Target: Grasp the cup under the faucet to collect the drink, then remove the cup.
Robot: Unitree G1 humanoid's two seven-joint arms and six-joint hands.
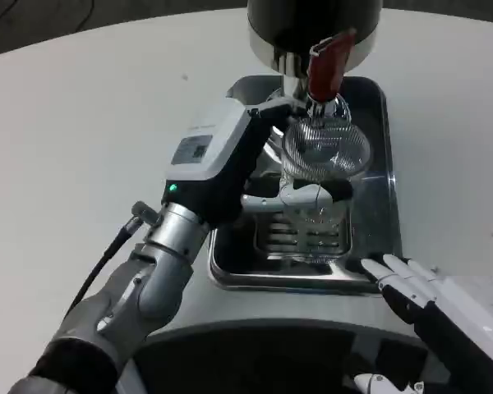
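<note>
Holding the cup (323, 176) under the faucet (323, 78), the left hand (230, 160) wraps its fingers around the glass.
Cup sits over the steel tray (378, 246); right hand (431, 300) rests nearby, fingers spread, holding nothing.

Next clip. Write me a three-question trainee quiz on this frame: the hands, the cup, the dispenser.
1. True or false: the left hand grips the clear cup.
2. Where does the cup sit? A) under the faucet, over the metal drip tray; B) on the bare white table.
3. Fill in: the faucet's handle is coloured ____.

Key: 1 true. 2 A. 3 red. The right hand holds nothing, fingers apart, at the tray's near edge.
</note>
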